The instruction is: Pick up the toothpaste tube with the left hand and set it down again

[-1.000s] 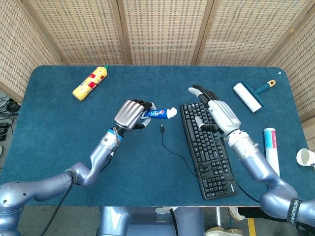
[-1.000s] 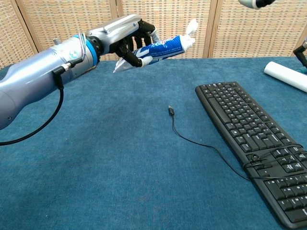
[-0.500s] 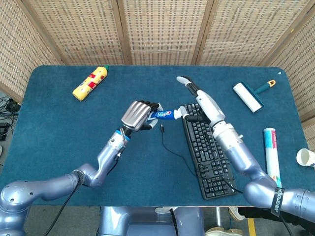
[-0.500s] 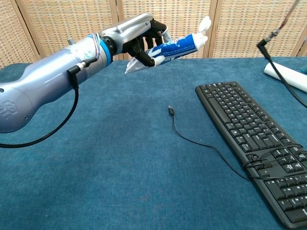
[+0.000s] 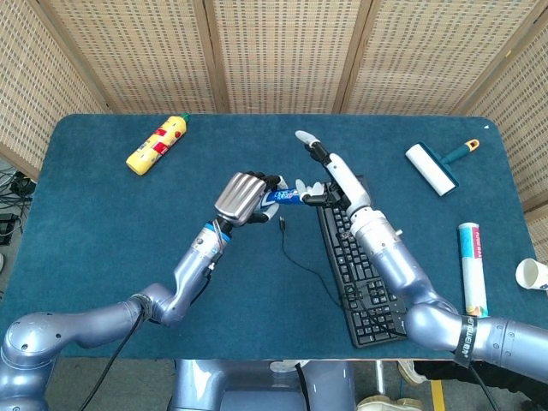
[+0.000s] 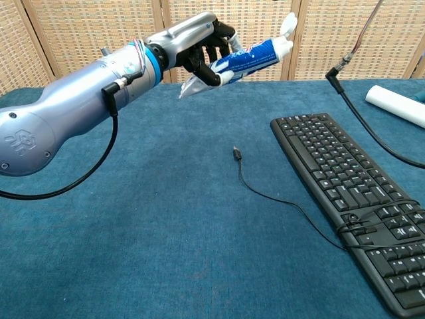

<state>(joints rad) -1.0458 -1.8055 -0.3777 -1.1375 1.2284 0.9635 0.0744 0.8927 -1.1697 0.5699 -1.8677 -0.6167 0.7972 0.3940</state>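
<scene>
A: Toothpaste tube (image 5: 285, 196) — where does the head view put it?

B: In the air above the blue table (image 5: 94, 214), gripped by the left hand (image 5: 243, 197). The fingers are wrapped around the tube's rear part, and the white cap end points toward the right hand (image 5: 336, 174).

A: And that right hand?

B: It is raised over the top end of the black keyboard (image 5: 360, 265), fingers stretched out long and slightly apart, holding nothing. Its thumb lies just beside the cap; I cannot tell whether it touches.

A: Anything else on the table from above?

B: A yellow bottle (image 5: 156, 143) at the far left, a lint roller (image 5: 437, 166) at the far right, a white tube (image 5: 470, 261) and a paper cup (image 5: 533, 274) by the right edge. The keyboard's cable (image 5: 300, 257) curls loose on the cloth below the tube.

A: The chest view?

B: Toothpaste tube (image 6: 249, 56) held high and clear of the table (image 6: 133, 252), tilted with the cap up to the right and the crimped end down to the left. The left hand (image 6: 199, 43) has dark fingers (image 6: 218, 41) closed round the tube. The keyboard (image 6: 352, 199) sits at the right, its cable (image 6: 265, 193) plug lying apart from it. The right hand does not show here.
</scene>
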